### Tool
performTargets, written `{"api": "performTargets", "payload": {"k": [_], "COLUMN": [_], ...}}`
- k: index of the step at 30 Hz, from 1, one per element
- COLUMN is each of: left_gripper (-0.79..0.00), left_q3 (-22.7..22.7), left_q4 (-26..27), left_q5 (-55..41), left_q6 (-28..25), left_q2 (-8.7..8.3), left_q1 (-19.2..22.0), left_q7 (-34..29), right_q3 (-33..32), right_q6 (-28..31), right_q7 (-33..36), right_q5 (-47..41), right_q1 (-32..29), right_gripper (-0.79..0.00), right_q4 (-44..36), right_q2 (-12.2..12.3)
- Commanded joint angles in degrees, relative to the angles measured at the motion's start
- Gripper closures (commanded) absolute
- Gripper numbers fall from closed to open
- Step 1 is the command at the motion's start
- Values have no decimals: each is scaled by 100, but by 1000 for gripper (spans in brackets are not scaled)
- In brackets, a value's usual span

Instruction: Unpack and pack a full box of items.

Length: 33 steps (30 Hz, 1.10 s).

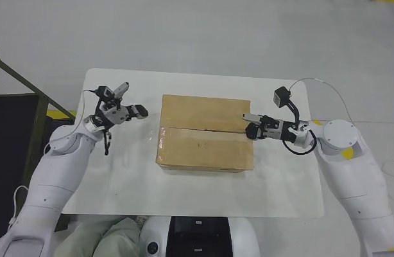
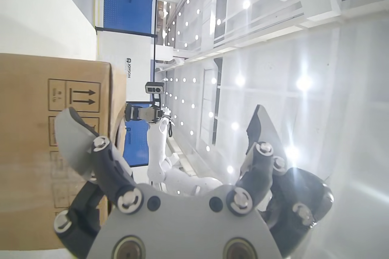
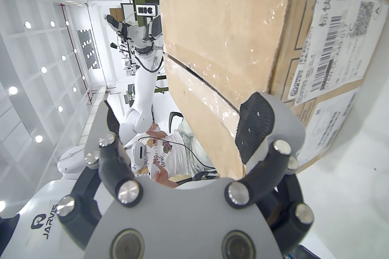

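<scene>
1. The cardboard box (image 1: 205,132) lies in the middle of the white table (image 1: 120,186). Both top flaps are shut, so what is inside is hidden.
2. In the left wrist view the box is cut off at the picture's edge. The printed marks below the arrows on its side wall are partly hidden from view by one finger (image 2: 73,141) of the left gripper (image 2: 167,135).
3. The right gripper (image 3: 182,123) is at one short end of the box, level with the seam between the flaps. Its dark pad (image 3: 256,126) stands in front of the top edge there, but I cannot tell if it touches the cardboard.
4. Both claws are spread wide, and there is nothing between their fingers.
5. The box is brown cardboard, rectangular, low and wide. Clear tape (image 3: 194,66) runs over the seam; it is glossy and a little wrinkled.
6. A white paper label (image 3: 334,38) with barcodes is stuck on the end wall near the right gripper. Its small print is too fine to make out.
7. The fingers are curved grey plates on black links with silver screws. The pad has a rough, dotted surface.
8. The left gripper is near the other short end of the box, apart from it, so the box lies between the two claws.
9. A thin wire (image 1: 325,87) makes an arc above the right arm.
</scene>
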<state>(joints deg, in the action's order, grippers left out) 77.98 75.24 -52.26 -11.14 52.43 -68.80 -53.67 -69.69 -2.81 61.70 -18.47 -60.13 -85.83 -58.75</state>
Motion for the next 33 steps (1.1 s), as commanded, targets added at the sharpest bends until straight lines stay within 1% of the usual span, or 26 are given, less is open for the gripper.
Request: {"api": "performTargets", "payload": {"k": [1,5,8,24,28,30,32,33], "left_gripper": [-785,-785,-785,-785,-785,-785,-785,-785], "left_q3": [138,491,745,745,740,748,797,807], "left_q4": [249,857,1251,1251,1380,1531,1794,1969], "left_q5": [255,455,390,390,196,296,396,339], "left_q6": [-124,-364,-502,-502,-504,-675,-830,-838], "left_q2": [-16,-44,-53,-53,8,36,56,65], "left_q1": [-246,-814,-1181,-1181,-1165,-1345,-1637,-1830], "left_q7": [425,1027,1199,1199,1774,2081,2364,2388], "right_q3": [0,0,0,0,0,0,0,0], "right_q6": [0,0,0,0,0,0,0,0], "right_q7": [0,0,0,0,0,0,0,0], "right_q5": [0,0,0,0,0,0,0,0], "right_q1": [0,0,0,0,0,0,0,0], "right_gripper": [-785,-785,-785,-785,-785,-785,-785,-785], "right_q4": [0,0,0,0,0,0,0,0], "right_q2": [0,0,0,0,0,0,0,0]}}
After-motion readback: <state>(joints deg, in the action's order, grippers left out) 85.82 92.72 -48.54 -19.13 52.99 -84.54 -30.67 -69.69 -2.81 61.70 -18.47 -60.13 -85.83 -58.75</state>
